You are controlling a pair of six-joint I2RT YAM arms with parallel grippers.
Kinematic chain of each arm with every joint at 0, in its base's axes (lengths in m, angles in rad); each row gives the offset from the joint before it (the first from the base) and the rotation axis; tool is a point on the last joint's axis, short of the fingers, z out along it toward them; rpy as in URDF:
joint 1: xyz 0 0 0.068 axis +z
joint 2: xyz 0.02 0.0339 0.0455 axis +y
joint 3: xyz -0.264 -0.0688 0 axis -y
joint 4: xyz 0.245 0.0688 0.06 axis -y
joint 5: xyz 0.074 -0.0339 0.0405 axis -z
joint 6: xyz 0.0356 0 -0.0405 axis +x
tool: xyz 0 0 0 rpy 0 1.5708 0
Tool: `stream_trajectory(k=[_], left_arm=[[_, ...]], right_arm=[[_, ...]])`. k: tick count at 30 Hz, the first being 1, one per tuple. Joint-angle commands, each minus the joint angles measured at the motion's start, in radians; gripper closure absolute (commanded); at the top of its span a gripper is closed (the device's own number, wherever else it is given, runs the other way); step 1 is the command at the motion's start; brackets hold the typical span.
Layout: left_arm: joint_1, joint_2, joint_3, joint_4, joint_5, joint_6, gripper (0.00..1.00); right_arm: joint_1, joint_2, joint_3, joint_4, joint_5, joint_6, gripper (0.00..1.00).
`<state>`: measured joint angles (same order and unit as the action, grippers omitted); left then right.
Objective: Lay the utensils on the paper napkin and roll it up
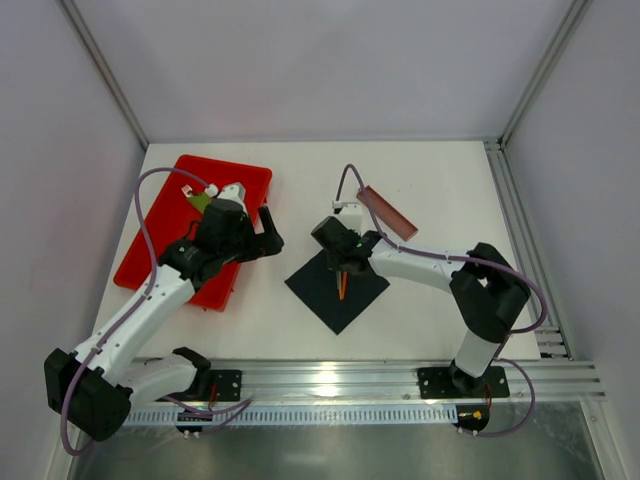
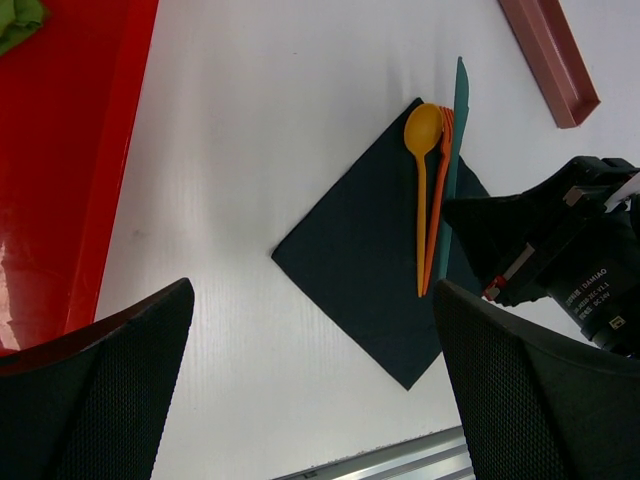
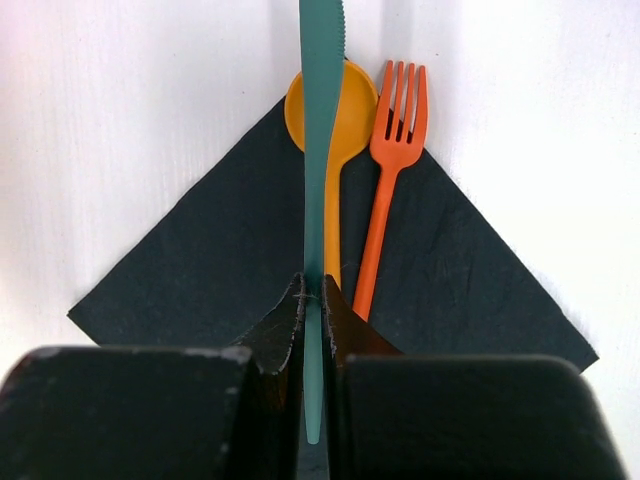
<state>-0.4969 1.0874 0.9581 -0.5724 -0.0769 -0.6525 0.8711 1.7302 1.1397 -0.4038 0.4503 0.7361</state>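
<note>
Three utensils in view: yellow spoon (image 3: pixel 355 100), orange fork (image 3: pixel 396 125), teal knife (image 3: pixel 322 150).

- Paper napkin (image 2: pixel 350 260): black square, lying flat on the white surface (image 1: pixel 440 170), turned so that its corners make a diamond. It sits between the two arms, nearer the right one.
- Spoon and fork lie side by side on the napkin, touching or nearly so, with their handles toward its middle. The spoon bowl and fork tines reach past one corner onto the bare surface.
- Right gripper (image 3: pixel 313 310): jaws nearly closed, pinching the knife's handle. The blade is held broad side up. From the right wrist view it runs over the spoon; from the left wrist view it sits just beside the fork, its tip beyond the napkin's corner. Cannot tell whether the blade touches the napkin.
- Left gripper (image 2: pixel 315 400): jaws spread wide and holding nothing, hanging above the surface at the right edge of the red tray (image 1: pixel 170 230), well apart from the utensils.
- Green piece (image 2: pixel 18 20) rests on the red tray.
- Long brown tray (image 1: pixel 388 211) lies on the surface beyond the napkin, near the right arm's wrist.
</note>
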Motion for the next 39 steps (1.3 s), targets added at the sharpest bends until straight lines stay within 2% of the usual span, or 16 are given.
stream_trajectory(k=[1,19,27,34,39], left_arm=[[0.003,-0.017,-0.004,0.045,0.009,-0.01,0.0],[0.001,-0.014,0.001,0.042,0.009,-0.006,0.0],[0.001,-0.02,-0.009,0.039,0.006,-0.004,0.0],[0.003,-0.03,-0.01,0.034,0.005,0.004,0.0],[0.003,-0.029,-0.025,0.043,0.054,0.005,0.0]], right_arm=[[0.02,0.0,0.012,0.019,0.053,0.055,0.96],[0.059,0.077,0.011,0.002,0.068,0.049,0.95],[0.058,0.085,0.032,-0.043,0.082,0.069,0.85],[0.065,0.083,0.051,-0.061,0.085,0.065,0.84],[0.066,0.007,0.127,-0.102,0.056,-0.036,0.8]])
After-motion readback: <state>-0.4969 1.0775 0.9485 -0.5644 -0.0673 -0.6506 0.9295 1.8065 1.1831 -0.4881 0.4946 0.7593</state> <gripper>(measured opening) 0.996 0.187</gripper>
